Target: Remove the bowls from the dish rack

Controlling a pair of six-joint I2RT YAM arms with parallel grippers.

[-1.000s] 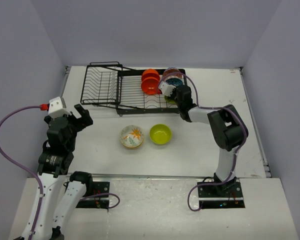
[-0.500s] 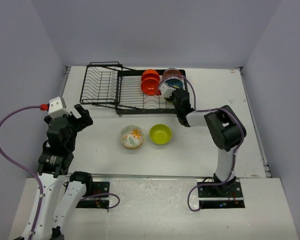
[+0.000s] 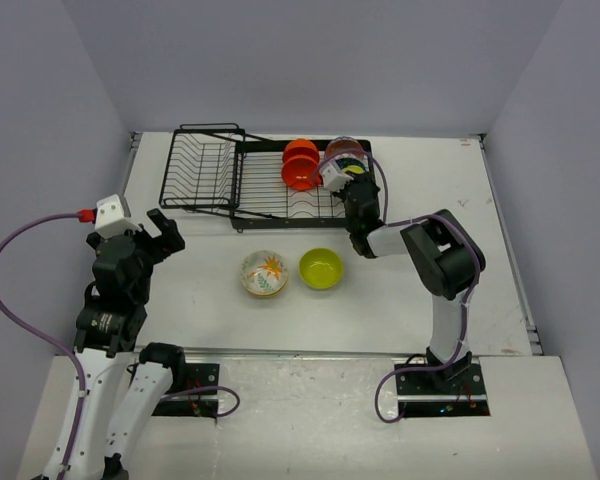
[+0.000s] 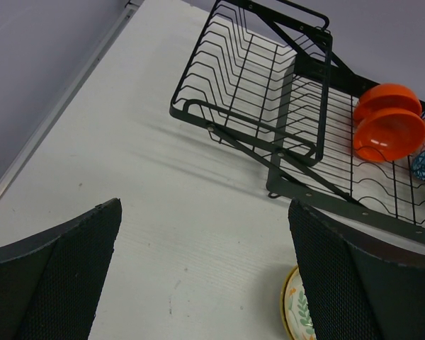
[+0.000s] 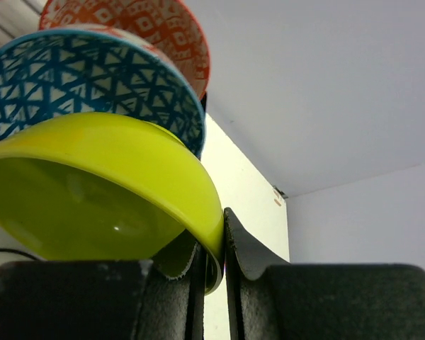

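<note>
Seen from above, a black wire dish rack (image 3: 205, 175) sits at the far side of a white table (image 3: 200, 300); two plain orange bowls (image 3: 300, 165) stand on edge near its middle. The right gripper (image 3: 350, 176) reaches into the rack's right end and hides what it touches (from this height the grip itself cannot be made out).

The right wrist camera shows it: the two fingers are nearly closed, pinching the rim of a lime green bowl (image 5: 99, 191). Just behind that bowl stands a blue-patterned bowl (image 5: 85, 78), and behind that an orange-red patterned bowl (image 5: 138, 25); all three are on edge.

In front of the rack, a cream floral bowl (image 3: 264, 273) and a second lime bowl (image 3: 321, 268) rest upright on the table, side by side but not touching.

The left gripper (image 4: 204, 212) hovers over the table's left side, well apart from the rack; its jaws are spread wide and hold nothing. Its wrist camera looks along the rack's basket section; it catches the orange bowls and only the edge of the floral bowl.
</note>
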